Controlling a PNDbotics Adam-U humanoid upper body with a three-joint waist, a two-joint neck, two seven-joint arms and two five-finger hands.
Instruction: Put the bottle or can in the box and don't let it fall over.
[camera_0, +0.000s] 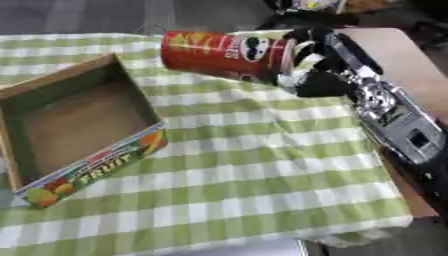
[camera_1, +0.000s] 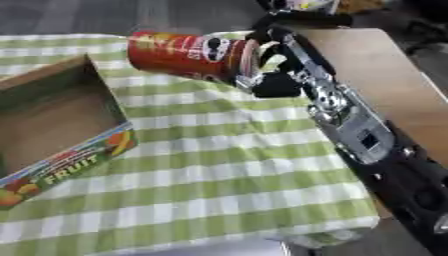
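Observation:
A red crisp can (camera_0: 223, 54) with a face logo hangs on its side above the green checked cloth, its base pointing left toward the box. My right hand (camera_0: 317, 65) is shut on the can's right end, fingers and thumb curled round it. The open cardboard box (camera_0: 77, 127) with "FRUIT" on its front wall sits at the left; its inside looks empty. The can is up and to the right of the box's far corner, apart from it. My left hand shows in neither view.
The green and white checked cloth (camera_0: 262, 170) covers the table. Bare wooden table (camera_1: 376, 75) shows at the right, under my right forearm (camera_1: 359, 132). Dark objects lie beyond the table's far edge.

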